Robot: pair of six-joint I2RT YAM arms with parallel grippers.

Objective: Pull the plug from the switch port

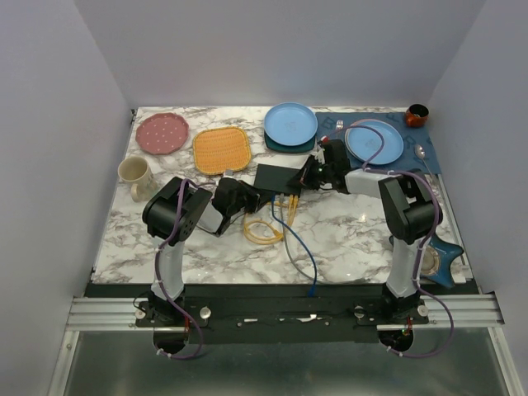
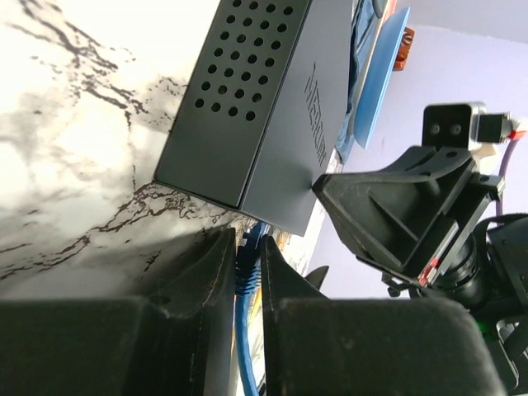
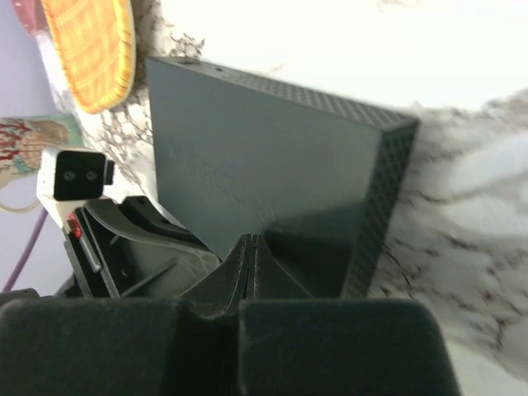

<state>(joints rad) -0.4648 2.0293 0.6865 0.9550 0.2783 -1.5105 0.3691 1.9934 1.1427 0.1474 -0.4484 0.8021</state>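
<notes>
Gripping stage: left end effector [image 2: 245, 247] clenched on blue plug [image 2: 247, 280] at switch [image 2: 272, 107] port; right end effector [image 3: 250, 247] clenched empty, bracing switch top. Next, likely: straight pull outward.

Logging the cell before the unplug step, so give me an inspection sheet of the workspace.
Surface: marble table, no spills seen.
Job's things: switch flat mid-table; blue plug at its socket edge.
Clutter: pink plate, woven mat, mug, blue plate, second blue plate, brown bowl.
Hands: left hand shut on blue plug; right hand shut, tip on switch.
Cables: blue cable to near edge; yellow cable coiled.
Surroundings: plain walls, three sides.
</notes>
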